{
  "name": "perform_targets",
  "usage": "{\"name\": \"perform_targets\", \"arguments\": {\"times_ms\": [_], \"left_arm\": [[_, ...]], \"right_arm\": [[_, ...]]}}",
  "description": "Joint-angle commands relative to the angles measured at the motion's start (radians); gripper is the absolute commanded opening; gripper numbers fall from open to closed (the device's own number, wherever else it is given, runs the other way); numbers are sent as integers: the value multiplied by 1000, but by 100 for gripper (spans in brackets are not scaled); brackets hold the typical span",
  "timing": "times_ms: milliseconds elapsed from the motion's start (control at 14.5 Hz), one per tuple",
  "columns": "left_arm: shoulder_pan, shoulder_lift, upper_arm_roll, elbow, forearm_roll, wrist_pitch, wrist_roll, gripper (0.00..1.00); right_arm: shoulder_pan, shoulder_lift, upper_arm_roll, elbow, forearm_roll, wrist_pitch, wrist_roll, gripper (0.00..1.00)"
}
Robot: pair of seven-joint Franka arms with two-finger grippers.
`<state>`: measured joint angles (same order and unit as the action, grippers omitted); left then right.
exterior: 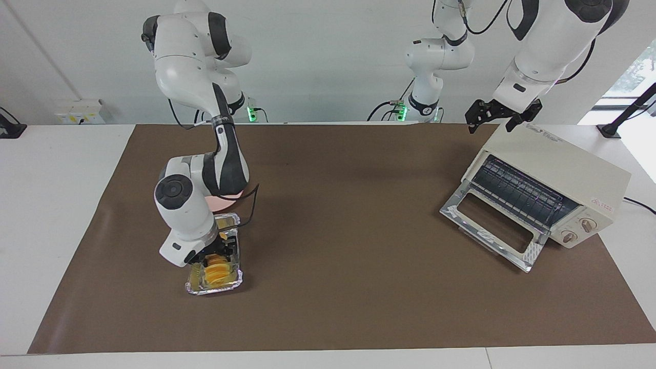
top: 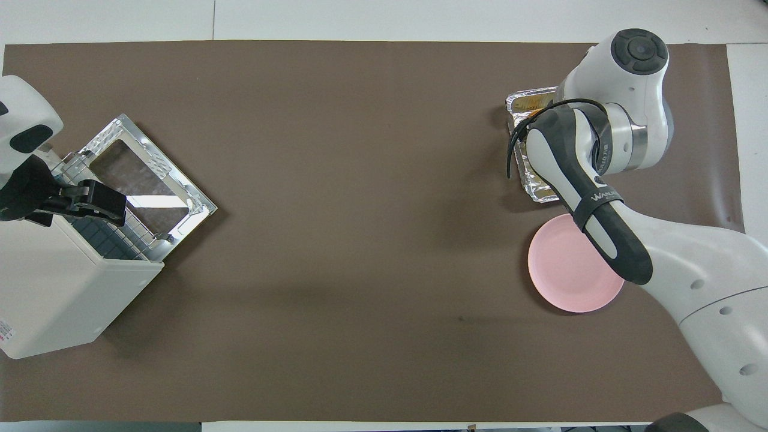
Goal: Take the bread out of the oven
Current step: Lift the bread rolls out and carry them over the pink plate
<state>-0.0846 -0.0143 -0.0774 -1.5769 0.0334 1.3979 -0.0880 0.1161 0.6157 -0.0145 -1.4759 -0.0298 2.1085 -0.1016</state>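
Observation:
The bread [exterior: 217, 272], a ridged yellow-orange loaf, lies in a crinkled foil tray [exterior: 216, 290] on the brown mat toward the right arm's end of the table. My right gripper [exterior: 222, 250] reaches down into the tray, its fingers closing on the end of the bread nearer the robots. In the overhead view the right arm hides the bread and most of the foil tray [top: 530, 99]. The cream oven [exterior: 559, 170] stands at the left arm's end with its glass door [exterior: 488, 226] folded down and its rack bare. My left gripper [exterior: 496, 117] hangs open over the oven's top.
A round pink plate [top: 569, 271] lies beside the foil tray, nearer to the robots, partly under the right arm. The brown mat [exterior: 348, 241] covers the table between tray and oven. The oven [top: 55, 289] sits at the mat's edge.

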Motion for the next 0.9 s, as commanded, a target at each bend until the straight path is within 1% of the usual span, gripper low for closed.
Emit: {"name": "perform_targets", "arguments": {"times_ms": [0,208,346,484,830], "left_arm": [[6,-27,1,-29,-13,19,-6,100],[5,-27,2,-28,-13,19,-6,100],[5,-27,1,-29,-13,19,-6,100],[6,-27,1,-29,-13,19,-6,100],[5,-27,1,-29,-13,19,-6,100]], "right_arm": [[-4,-16,5,-21,-16,12,3,0],[-6,-17,5,-12,-16,-5,0,0],[-6,-27,5,6,-16,-57,-1,0],[-7,-53,5,13,-15,-117,-1,0],[-4,-161,5,-1,-16,-260,-6,0]]}}
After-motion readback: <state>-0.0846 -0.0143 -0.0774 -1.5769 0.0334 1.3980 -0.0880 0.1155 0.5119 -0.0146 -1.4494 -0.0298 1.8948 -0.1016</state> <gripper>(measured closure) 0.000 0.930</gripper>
